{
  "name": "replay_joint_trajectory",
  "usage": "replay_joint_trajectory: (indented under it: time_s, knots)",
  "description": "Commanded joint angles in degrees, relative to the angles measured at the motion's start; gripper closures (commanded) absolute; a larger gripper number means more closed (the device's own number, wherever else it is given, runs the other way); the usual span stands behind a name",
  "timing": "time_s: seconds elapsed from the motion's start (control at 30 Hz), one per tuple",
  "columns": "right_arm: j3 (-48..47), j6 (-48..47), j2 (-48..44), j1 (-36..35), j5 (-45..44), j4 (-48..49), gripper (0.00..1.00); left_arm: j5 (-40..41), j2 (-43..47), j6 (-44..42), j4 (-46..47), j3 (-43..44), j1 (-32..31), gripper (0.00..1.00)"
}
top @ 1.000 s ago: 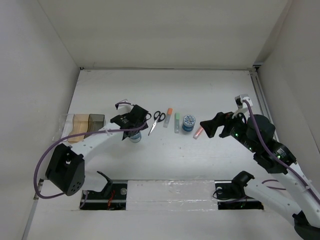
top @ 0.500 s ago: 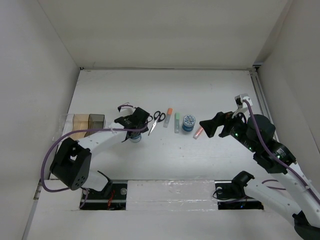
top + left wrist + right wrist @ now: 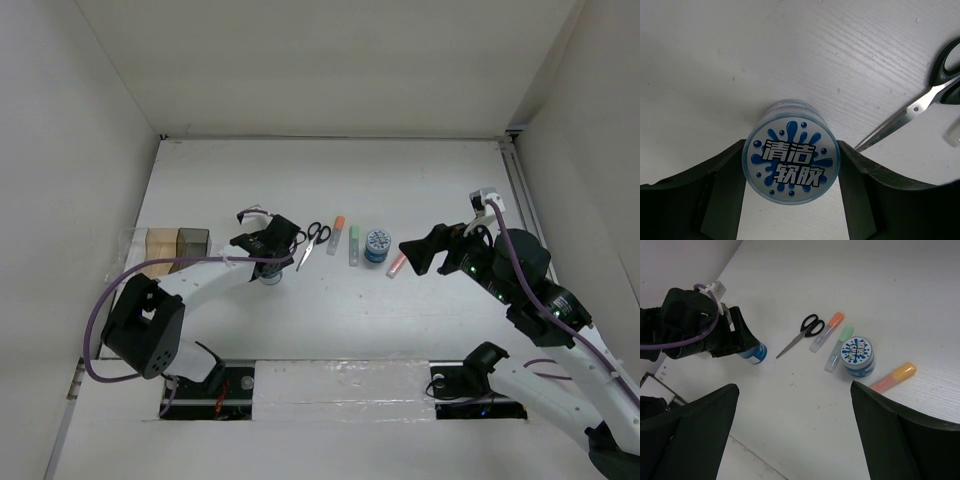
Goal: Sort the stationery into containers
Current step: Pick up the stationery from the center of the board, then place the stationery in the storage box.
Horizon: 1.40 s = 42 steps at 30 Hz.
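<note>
Nothing is sorted yet: at far left, your paler bin (image 3: 158,250) and the dark bin (image 3: 193,240) beside it show no stationery inside. Your left gripper (image 3: 790,150) pinches one jar (image 3: 790,167), which stands on the table, fingers against both its sides. The scissors (image 3: 313,240), orange-capped pen (image 3: 336,235), green-capped pen (image 3: 354,245), second jar (image 3: 377,244) and highlighter (image 3: 397,265) lie loose. Your right gripper (image 3: 408,248) gapes wide, empty.
</note>
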<state>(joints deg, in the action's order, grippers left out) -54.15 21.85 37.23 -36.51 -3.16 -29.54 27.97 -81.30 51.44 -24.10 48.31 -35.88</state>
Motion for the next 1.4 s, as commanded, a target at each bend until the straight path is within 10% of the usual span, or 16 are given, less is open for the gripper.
replay_joint_trajectory:
  time_s: [0.0, 0.7, 1.37]
  knots:
    - [-0.7, -0.7, -0.2, -1.1, 0.0, 2.4, 0.00, 0.3, -0.3, 0.3, 0.6, -0.6, 0.1, 0.93]
    - [-1.8, -1.7, -0.2, -1.1, -1.1, 1.3, 0.00, 5.2, 2.9, -5.0, -8.9, 20.9, 1.8, 1.00]
    - [-5.3, -3.9, 0.3, -1.1, 0.3, 0.7, 0.00, -12.6, 1.3, -9.3, -9.0, 31.9, 40.1, 1.00]
